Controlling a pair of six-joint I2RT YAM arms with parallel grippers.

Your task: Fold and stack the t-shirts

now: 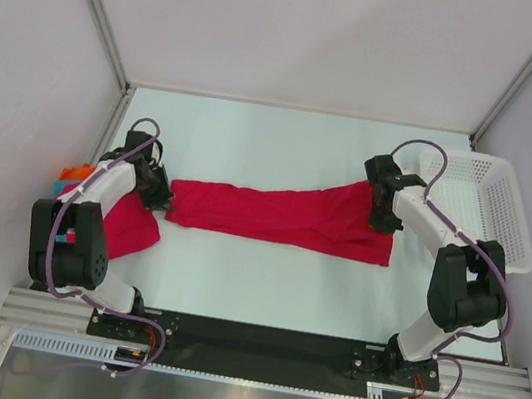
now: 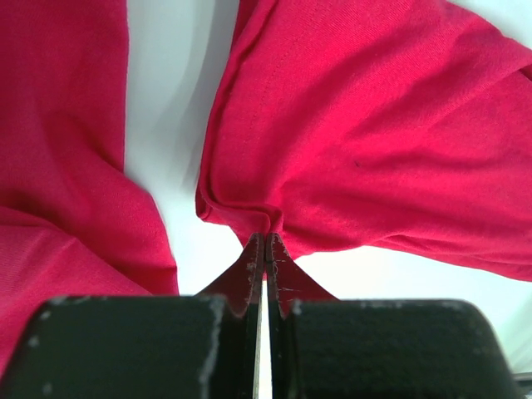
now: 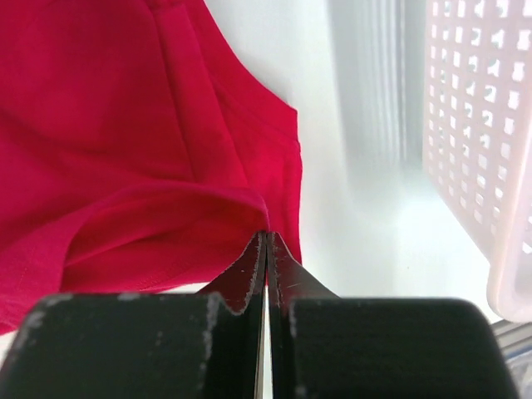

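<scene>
Red t-shirt [image 1: 273,216] stretched across mid-table [image 1: 275,145]. Left pincer [image 1: 158,193] pinched shut on its left end, right pincer [image 1: 382,216] pinched shut on its right end. Second red shirt [image 1: 130,226] lies crumpled beneath the left arm. White mesh basket [image 1: 494,200] at the right edge, not touching the cloth.

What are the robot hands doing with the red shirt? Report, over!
Left end effector shut on red shirt, one end. Right end effector shut on the other end. Shirt stretched between them. Basket aside, nothing blocking.
</scene>
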